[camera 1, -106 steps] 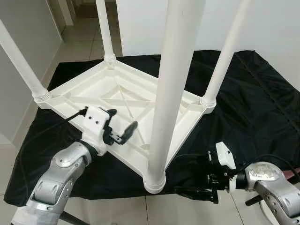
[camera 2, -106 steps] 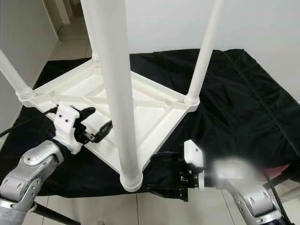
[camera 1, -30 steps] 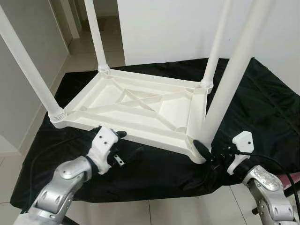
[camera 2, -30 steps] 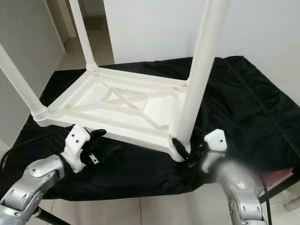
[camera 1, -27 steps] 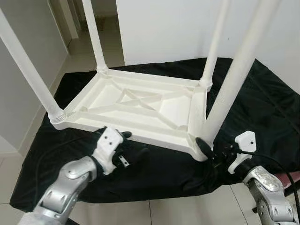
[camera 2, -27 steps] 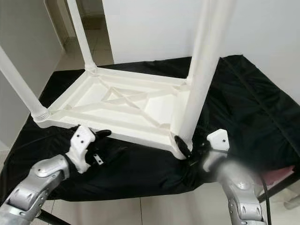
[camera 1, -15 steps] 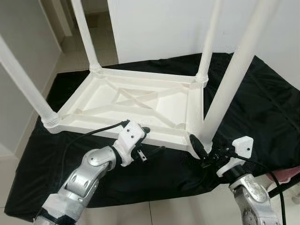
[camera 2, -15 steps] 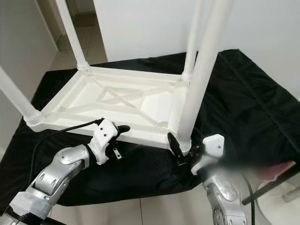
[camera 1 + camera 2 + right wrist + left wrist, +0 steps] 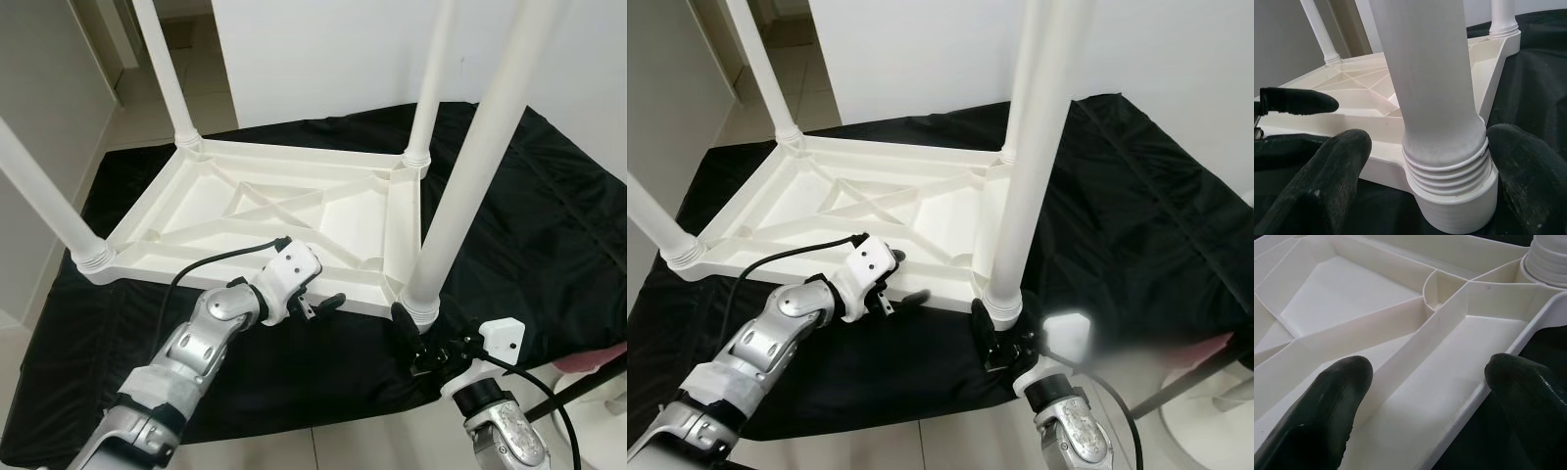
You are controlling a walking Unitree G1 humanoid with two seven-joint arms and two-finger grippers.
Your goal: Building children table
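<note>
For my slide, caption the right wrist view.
Right gripper open, fingers flanking the threaded base of a white table leg on the upturned tabletop.

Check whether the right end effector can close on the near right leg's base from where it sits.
Probably yes. The right end effector is open, its fingers flanking the leg's ribbed base with nothing between them. The left end effector sits further along the tabletop's rim.

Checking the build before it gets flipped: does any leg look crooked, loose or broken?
Nothing stands out. All four legs stand upright in the corner sockets of the upturned table; the nearest leg sits fully down on its threaded collar, no cracks showing.
</note>
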